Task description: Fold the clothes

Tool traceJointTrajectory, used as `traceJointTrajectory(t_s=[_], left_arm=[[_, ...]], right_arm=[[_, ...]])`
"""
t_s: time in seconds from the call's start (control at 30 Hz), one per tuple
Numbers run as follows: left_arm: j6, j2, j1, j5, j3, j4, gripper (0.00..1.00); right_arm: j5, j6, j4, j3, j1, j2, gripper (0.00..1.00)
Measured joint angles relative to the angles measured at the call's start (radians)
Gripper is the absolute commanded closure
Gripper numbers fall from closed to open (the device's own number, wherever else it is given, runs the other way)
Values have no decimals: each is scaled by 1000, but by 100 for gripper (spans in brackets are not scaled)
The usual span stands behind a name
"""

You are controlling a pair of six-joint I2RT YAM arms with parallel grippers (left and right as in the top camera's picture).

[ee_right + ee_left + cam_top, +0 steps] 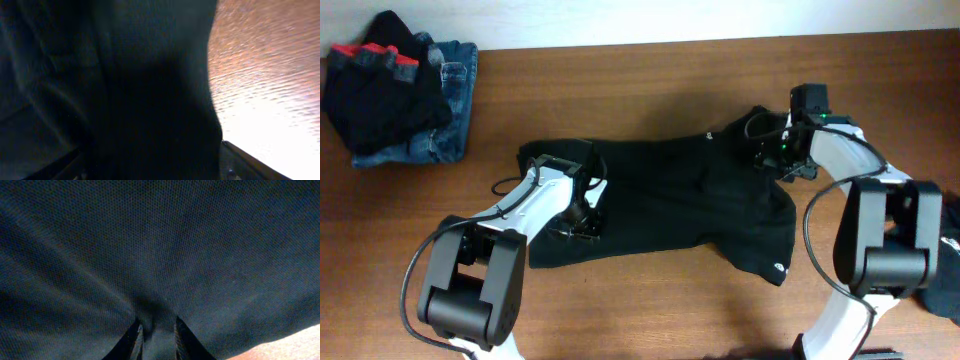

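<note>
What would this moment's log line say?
folding | left end effector: part open on top | right end effector: open at top's edge

Legible text: none. Black top (pixel 660 200), lower right of overhead view: small white mark (pixel 778 268), too small to read.

A fine dotted knit, matt, is shown by the plain black cloth top (pixel 165 250). The brown wood tbl (pixel 265 75) is seen smooth w/ slight sheen; the folded blue denim (pixel 460 70) coarser.

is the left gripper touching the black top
Touching. In the left wrist view the left gripper is part open on the black top, its fingertips apart.
</note>
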State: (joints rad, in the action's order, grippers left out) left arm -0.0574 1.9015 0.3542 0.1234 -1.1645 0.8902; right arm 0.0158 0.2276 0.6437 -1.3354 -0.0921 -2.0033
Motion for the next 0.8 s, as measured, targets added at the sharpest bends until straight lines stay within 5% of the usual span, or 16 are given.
traceJointTrajectory(t_s=[0.2,0.53,0.63,0.73,0.8], left_arm=[[0,0,0,-1,1,14,84],[-53,0,0,-90,8,78,87],[-68,0,0,-109,8,87,86],[-76,0,-10,-121,9,94,81],[-83,0,-23,-126,9,94,64]], right_arm=[[-2,-4,-22,-2,2,-21,59],[-188,-4,-25,-9,3,-23,63],[-209,-4,-24,-9,-1,-23,45],[-222,-5,-20,-10,-15,-23,9],[-227,-7,-19,-10,-26,-23,1]])
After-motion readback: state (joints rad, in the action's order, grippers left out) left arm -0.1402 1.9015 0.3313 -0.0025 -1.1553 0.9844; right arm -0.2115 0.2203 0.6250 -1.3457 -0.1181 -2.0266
